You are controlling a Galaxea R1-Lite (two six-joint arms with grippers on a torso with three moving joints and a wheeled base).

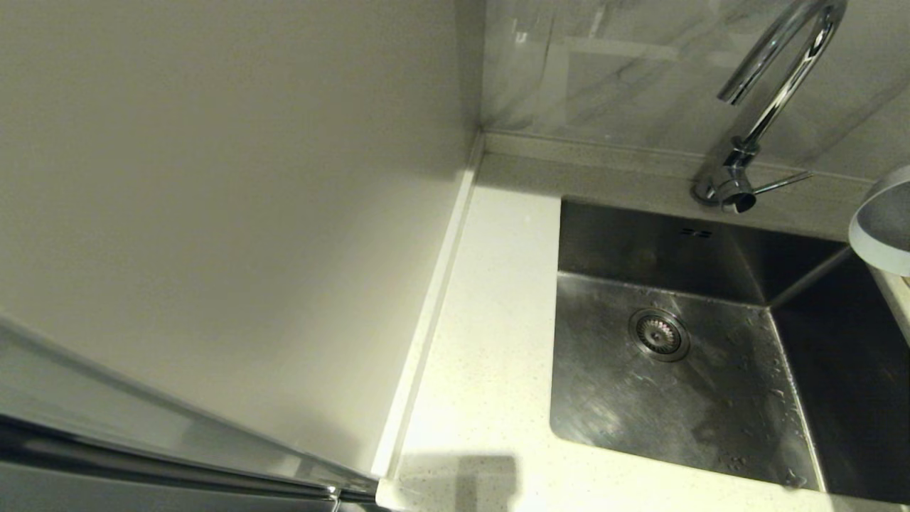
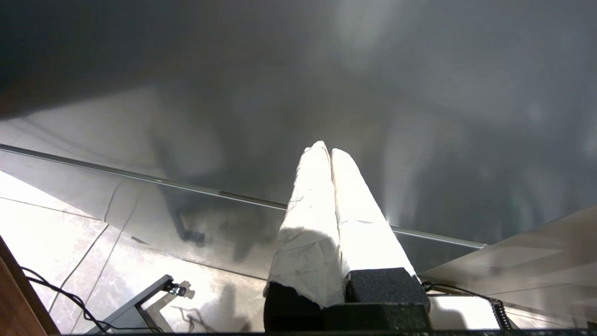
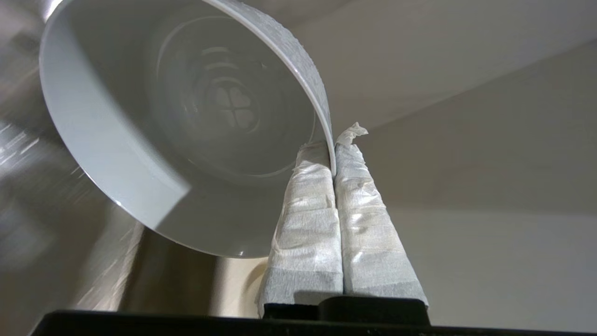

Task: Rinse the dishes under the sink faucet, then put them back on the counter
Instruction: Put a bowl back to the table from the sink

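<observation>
head view: pale bowl [image 1: 883,226] at right edge, above sink [image 1: 682,398] rim; faucet [image 1: 771,107] behind. left wrist view: left gripper [image 2: 325,150] clenched, empty, parked. right wrist view: right gripper [image 3: 334,144] clamped on bowl rim [image 3: 322,93], tilted.

Sink [image 1: 682,398] set in the counter [image 1: 490,341], faucet [image 1: 771,92] behind it, 1 bowl [image 1: 885,220] above its right edge

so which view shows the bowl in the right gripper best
The right wrist view: the pale bowl fills it, tilted with its inside showing, its rim pinched between the shut right gripper fingers. The head view catches only a cropped edge of it beside the sink. The left wrist view shows none of it.
</observation>
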